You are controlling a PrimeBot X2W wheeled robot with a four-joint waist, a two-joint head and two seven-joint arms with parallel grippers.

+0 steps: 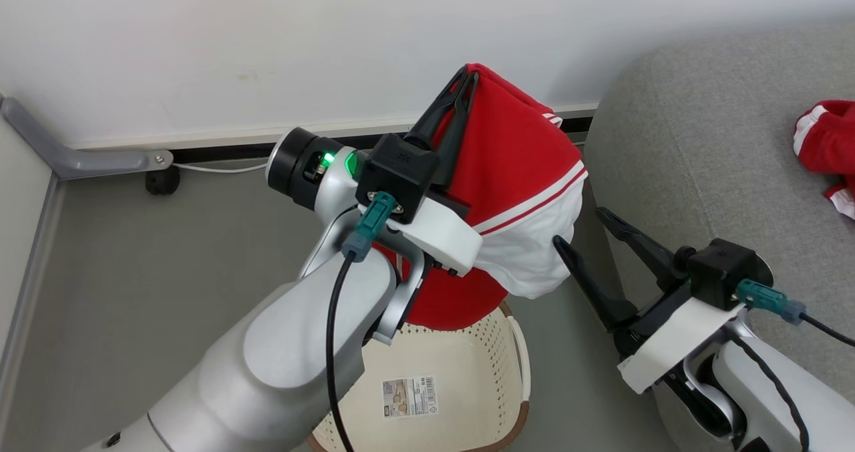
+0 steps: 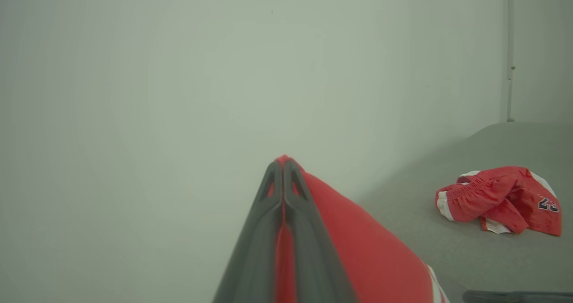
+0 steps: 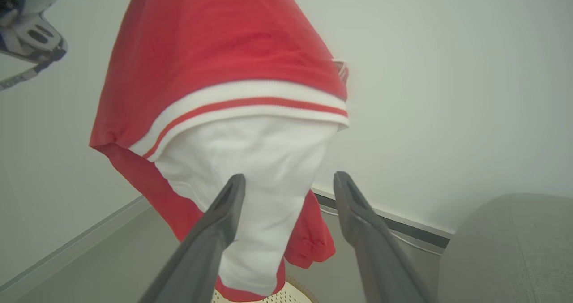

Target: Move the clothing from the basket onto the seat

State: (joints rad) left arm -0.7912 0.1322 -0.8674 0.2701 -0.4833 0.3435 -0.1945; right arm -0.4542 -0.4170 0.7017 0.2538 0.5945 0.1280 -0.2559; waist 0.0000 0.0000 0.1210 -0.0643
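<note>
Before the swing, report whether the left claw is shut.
Shut: the left claw pinches the garment, its fingers pressed together on the red fabric, which hangs from them.

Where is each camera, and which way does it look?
Head view: on the robot's head, looking down at the oval cream-white plastic basket, grey fabric seat and hanging red fabric garment; left gripper and right gripper show.
Left wrist view: on the left wrist, facing the pale wall; left gripper shut on the garment.
Right wrist view: on the right wrist, facing the garment; right gripper open.
Shared: head and left wrist views show a crumpled red fabric garment on the seat.
</note>
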